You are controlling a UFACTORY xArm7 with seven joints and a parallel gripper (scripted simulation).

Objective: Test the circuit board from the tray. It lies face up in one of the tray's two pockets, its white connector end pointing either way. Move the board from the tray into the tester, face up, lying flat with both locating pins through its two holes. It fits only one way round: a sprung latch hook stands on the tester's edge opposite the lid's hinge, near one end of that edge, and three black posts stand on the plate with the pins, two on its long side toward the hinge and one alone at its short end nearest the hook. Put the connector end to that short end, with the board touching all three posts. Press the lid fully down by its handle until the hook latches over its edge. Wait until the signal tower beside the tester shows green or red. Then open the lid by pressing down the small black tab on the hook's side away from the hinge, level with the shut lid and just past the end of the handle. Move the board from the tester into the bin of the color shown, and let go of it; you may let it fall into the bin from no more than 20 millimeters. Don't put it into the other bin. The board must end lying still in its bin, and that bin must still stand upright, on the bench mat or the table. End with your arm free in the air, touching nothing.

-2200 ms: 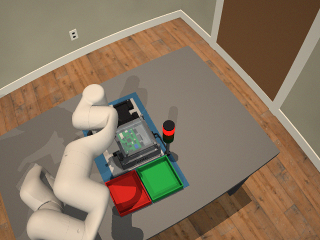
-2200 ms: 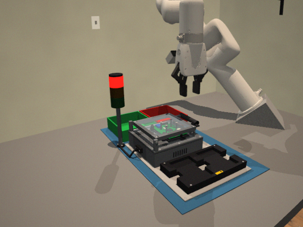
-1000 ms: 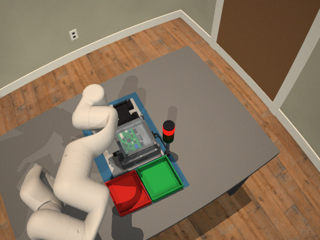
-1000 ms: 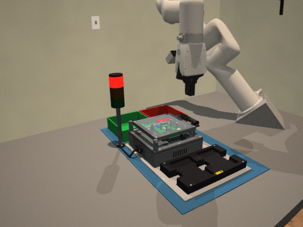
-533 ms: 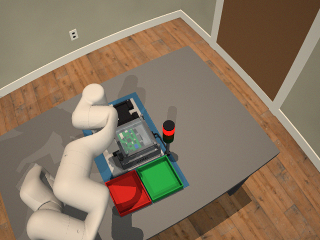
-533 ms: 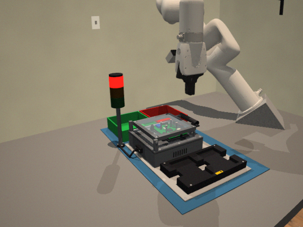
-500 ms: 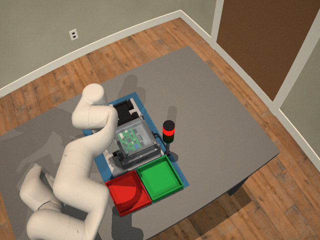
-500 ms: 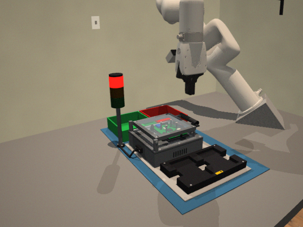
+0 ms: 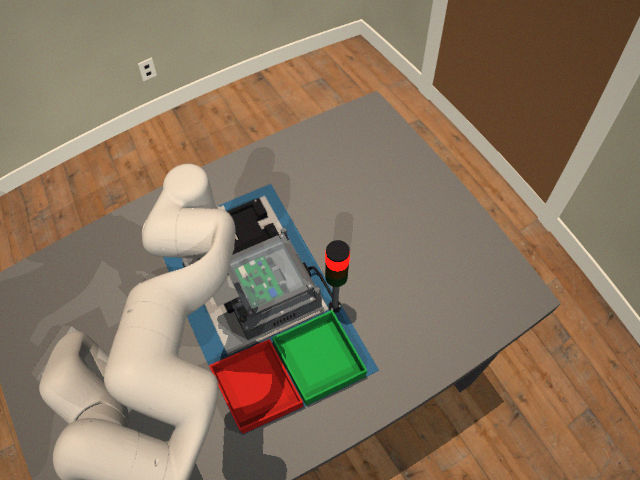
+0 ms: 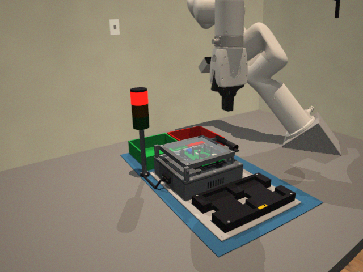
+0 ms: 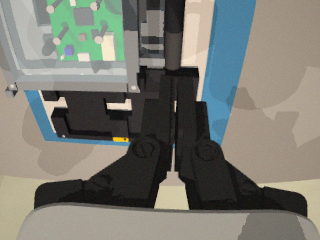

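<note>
The green circuit board [image 9: 256, 281] lies in the tester [image 10: 197, 168] under the shut clear lid [image 10: 197, 148]; it also shows in the wrist view [image 11: 83, 14]. The lid's black handle [image 10: 226, 142] runs along the edge away from the hinge and shows in the wrist view [image 11: 175, 16]. The signal tower [image 10: 139, 107] shows red at its top. My gripper [image 10: 227, 105] is shut on nothing and hangs well above the handle side of the tester; its closed fingers show in the wrist view [image 11: 176, 103]. The red bin [image 9: 255, 383] and the green bin [image 9: 318, 355] stand side by side, both without a board.
The black tray [image 10: 243, 199] lies on the blue mat [image 10: 264, 217] beside the tester, with both pockets bare. The arm's base [image 10: 313, 137] stands behind on the table. A cable runs from the tower's foot to the tester.
</note>
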